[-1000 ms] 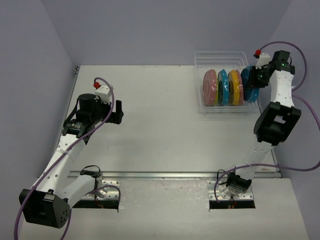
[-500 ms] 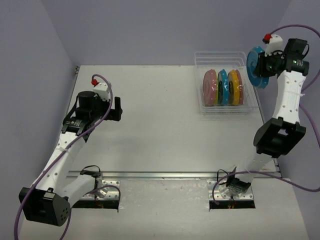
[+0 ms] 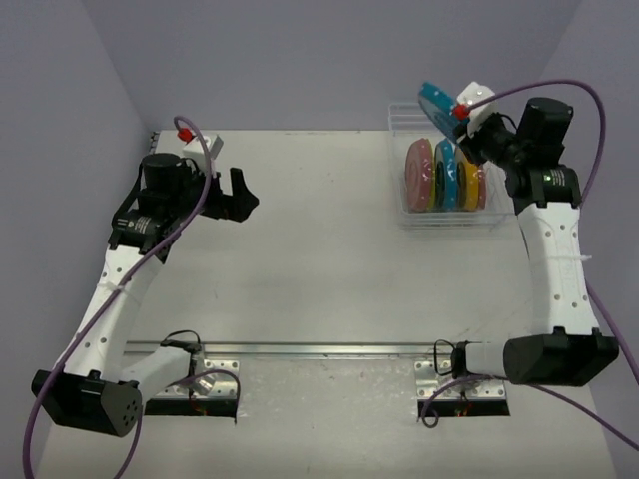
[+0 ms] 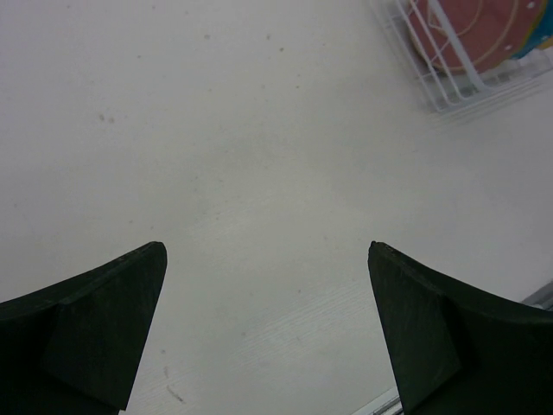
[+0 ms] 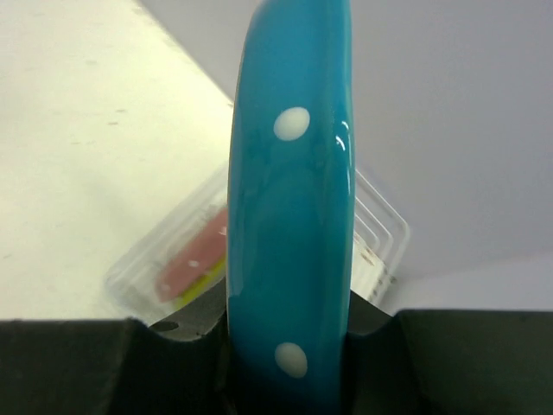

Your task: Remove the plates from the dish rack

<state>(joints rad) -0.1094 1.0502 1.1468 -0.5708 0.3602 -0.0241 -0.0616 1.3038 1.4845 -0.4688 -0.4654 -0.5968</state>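
Observation:
My right gripper (image 3: 454, 118) is shut on a blue dotted plate (image 3: 436, 101), held edge-on in the air above the back of the clear dish rack (image 3: 414, 215). In the right wrist view the blue plate (image 5: 289, 216) fills the middle between my fingers, with the rack (image 5: 380, 233) and a pink plate (image 5: 190, 259) below. Several plates still stand in the rack: pink (image 3: 418, 174), yellow-green (image 3: 434, 190), blue (image 3: 446, 172), orange-yellow (image 3: 466, 172). My left gripper (image 3: 243, 195) is open and empty over the left of the table, far from the rack; it shows open in the left wrist view (image 4: 268, 259).
The rack's corner with the pink plate (image 4: 471, 39) shows at the top right of the left wrist view. A metal rail (image 3: 339, 349) runs along the table's near edge. Purple walls close in the back and both sides.
My right gripper has lifted the blue plate out of the rack's right end and swung it up and left over the rack's back. My left gripper has risen and moved slightly back.

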